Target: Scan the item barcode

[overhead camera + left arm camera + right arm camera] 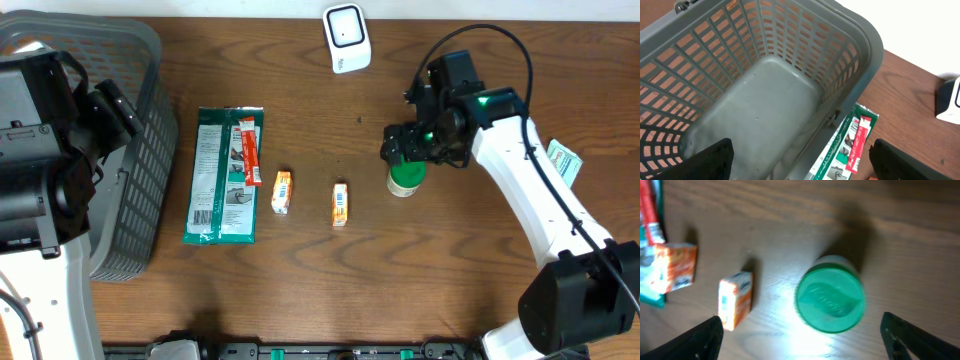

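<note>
ok so your right gripper (807, 339) sat straight over the green-lidded jar (830, 300), jaws spread wide w/ one finger each side of the lid and a clear gap on both sides. Nothing gripped. The jar stood upright on the table (300, 280), directly below the hand. Your left gripper (802, 162) was also wide open and empty, hanging over the basket (875, 47).

Imo the step in hand was the pick. So drop straight down and keep the lid centred btw the fingers. Close on the body under the lid, not the lid itself, bc a round jar prob squirts out of a shallow pinch. I couldn't see a barcode in any view, only the top and part of the side showed, so my guess is it's on the side wall. Grab w/o covering it, then turn that side to the scanner (346, 38), which sat beyond the hand toward the far table edge, well apart from it. Mind the nearer orange box (340, 203) too. It lay near the hand, on the side facing your left arm.

Count, fwiw:
- 1 jar
- 2 orange boxes, the farther orange box (282, 191) lying past the first
- 1 green packet (227, 175)
- 1 basket
- 1 scanner
- 1 small green-white pack (563, 158) on the hand's opposite side, too small to tell what it was
</note>
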Motion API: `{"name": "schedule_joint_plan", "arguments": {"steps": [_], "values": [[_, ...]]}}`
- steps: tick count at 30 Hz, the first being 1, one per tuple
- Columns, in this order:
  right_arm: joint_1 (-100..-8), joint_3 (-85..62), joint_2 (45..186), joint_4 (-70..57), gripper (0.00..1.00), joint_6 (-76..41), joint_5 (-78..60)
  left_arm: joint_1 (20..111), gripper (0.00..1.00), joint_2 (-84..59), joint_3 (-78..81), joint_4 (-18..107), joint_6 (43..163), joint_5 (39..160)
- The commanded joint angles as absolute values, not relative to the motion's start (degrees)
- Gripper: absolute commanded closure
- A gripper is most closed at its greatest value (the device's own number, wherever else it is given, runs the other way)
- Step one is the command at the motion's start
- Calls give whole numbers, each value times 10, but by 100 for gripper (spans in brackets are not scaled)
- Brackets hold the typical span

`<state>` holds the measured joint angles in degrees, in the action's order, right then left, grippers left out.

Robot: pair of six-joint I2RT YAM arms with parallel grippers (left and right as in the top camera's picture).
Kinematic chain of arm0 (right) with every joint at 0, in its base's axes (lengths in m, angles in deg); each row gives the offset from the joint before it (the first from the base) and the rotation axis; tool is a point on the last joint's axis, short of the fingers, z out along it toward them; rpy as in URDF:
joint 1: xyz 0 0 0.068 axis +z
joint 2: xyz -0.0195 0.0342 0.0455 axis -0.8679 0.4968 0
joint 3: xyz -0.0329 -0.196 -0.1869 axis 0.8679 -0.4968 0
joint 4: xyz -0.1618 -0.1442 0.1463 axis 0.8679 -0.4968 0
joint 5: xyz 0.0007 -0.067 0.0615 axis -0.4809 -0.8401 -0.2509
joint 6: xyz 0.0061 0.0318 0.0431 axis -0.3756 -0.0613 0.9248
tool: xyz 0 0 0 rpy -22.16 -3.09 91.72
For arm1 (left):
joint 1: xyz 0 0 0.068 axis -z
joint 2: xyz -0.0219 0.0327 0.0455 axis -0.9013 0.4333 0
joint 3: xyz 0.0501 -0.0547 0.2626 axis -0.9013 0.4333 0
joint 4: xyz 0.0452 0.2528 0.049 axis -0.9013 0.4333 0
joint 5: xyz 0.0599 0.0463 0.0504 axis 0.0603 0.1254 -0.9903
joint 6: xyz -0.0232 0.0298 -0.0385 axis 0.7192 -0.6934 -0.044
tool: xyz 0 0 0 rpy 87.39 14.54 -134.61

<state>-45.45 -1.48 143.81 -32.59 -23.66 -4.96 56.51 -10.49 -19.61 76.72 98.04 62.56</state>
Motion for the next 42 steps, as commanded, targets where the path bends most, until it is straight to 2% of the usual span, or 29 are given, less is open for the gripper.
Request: {"name": "schedule_joint_plan", "arguments": {"steps": [1, 27, 36, 42], "values": [[-468, -8, 1449, -308, 1, -249, -73, 562, 12, -103, -199, 768, 981, 621], [-455, -102, 1465, -224, 1, -251, -96, 562, 12, -103, -199, 768, 981, 620], [-436, -144, 1495, -183, 5, -250, -100, 562, 12, -103, -199, 768, 981, 621], [-409, -144, 1541, -167, 5, -250, -186, 562, 12, -103, -199, 768, 981, 620]]}}
